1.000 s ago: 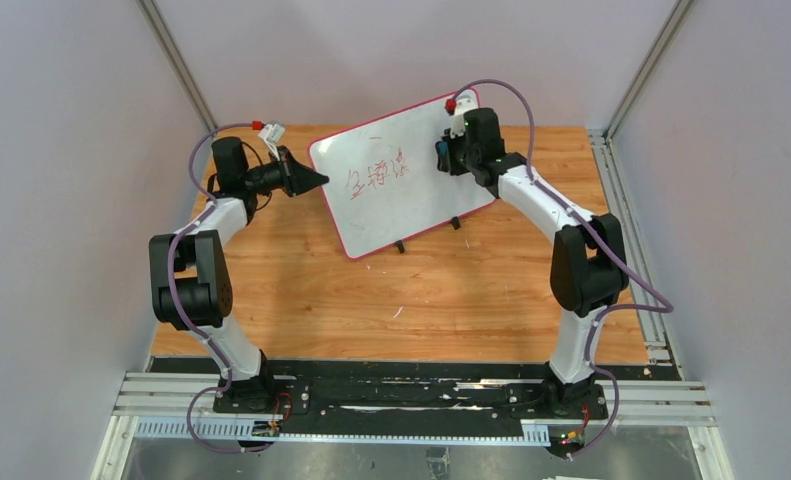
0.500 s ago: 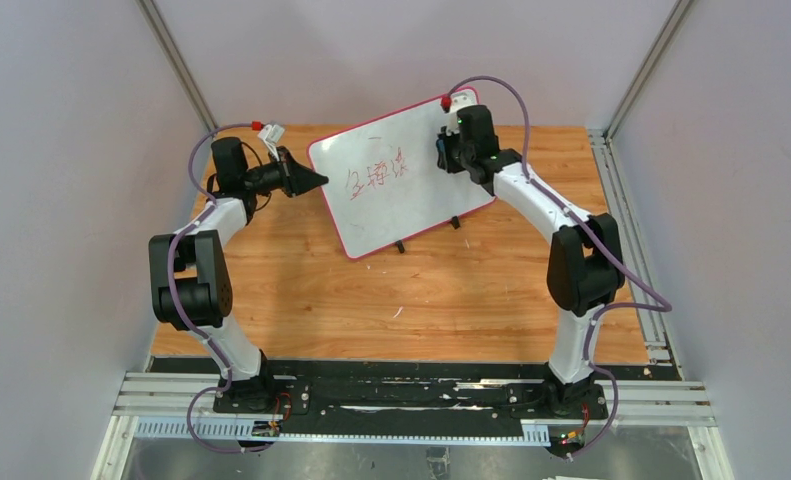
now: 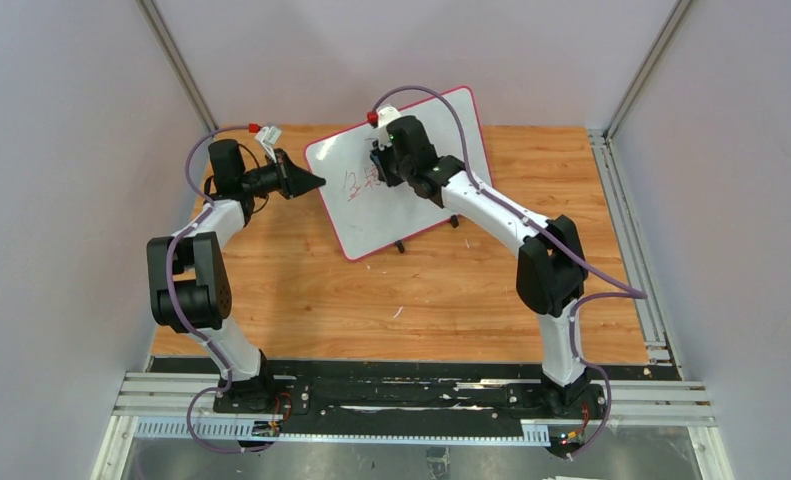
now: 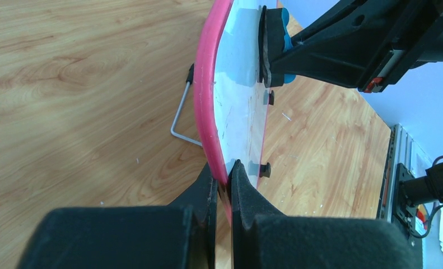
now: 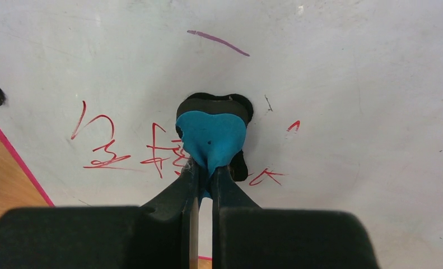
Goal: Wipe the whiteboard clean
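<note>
Left gripper (image 4: 223, 175) tight on whiteboard (image 3: 371, 220) edge, right gripper (image 5: 206, 168) tight on eraser (image 5: 213, 134), writing (image 5: 107, 150) half-hidden beneath.

Wood-grain tabletop (image 3: 421, 290) w/ plain pale walls (image 3: 61, 200) & metal corner rails (image 3: 176, 60).

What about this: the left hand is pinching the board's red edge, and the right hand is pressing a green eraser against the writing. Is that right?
Not quite. The eraser is blue with a black pad, not green, as the right wrist view shows. The rest stands: the left hand pinches the board by its red edge, and the right hand presses the eraser against the writing.
</note>
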`<state>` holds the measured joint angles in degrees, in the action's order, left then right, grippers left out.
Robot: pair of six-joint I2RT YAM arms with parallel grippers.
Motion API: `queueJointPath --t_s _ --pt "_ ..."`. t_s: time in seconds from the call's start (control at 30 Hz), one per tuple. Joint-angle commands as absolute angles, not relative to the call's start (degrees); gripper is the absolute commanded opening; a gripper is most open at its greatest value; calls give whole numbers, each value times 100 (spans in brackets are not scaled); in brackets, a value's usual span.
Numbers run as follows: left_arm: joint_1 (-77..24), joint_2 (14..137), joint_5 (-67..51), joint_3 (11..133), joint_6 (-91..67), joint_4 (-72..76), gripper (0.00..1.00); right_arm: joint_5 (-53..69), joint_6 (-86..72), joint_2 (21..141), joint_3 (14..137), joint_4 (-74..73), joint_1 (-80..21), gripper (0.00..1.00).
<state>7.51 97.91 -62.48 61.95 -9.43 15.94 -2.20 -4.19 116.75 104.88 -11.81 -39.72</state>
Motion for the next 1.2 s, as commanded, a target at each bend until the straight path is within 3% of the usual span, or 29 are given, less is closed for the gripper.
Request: queueJointPath --t_s 0.0,0.63,0.9,1.17 --pt "666 9722 -5930 6039 0 1547 0 -143 -293 12017 10632 -1209 -4139 1" --pt "660 9731 -5913 6042 0 1547 0 -40 -241 11693 10720 -1426 -2115 1" --pt "660 9708 -5906 6047 0 1547 0 191 -417 11558 10222 -1111 -2391 1" --pt "667 9716 -5913 6065 -29 1547 0 -18 -417 11187 9318 -504 -3392 1"
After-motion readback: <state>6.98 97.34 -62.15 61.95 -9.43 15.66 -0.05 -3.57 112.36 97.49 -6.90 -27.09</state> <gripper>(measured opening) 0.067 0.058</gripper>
